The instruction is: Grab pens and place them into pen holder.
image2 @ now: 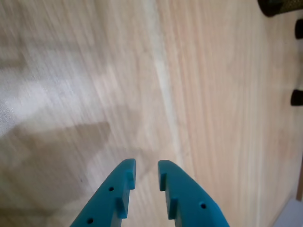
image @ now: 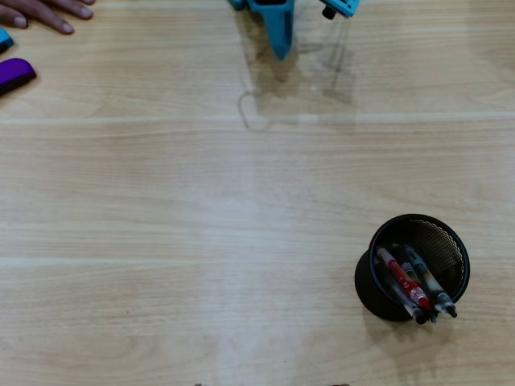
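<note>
The black wire-mesh pen holder [image: 368,283] stands at the lower right of the overhead view. Pens lean together inside it: a red one [image: 397,277], a grey-and-clear one [image: 429,283] and a dark one between them, tips resting on the near rim. My blue gripper [image: 280,53] hangs at the top centre, far from the holder. In the wrist view the gripper [image2: 147,165] has its jaws drawn together with only a narrow slit, nothing between them, bare wood below. No pen lies loose on the table.
A person's hand [image: 44,12] rests at the top left corner, with a purple rounded object [image: 12,74] and a blue item [image: 4,39] below it at the left edge. Dark blurred shapes [image2: 297,97] sit at the right edge of the wrist view.
</note>
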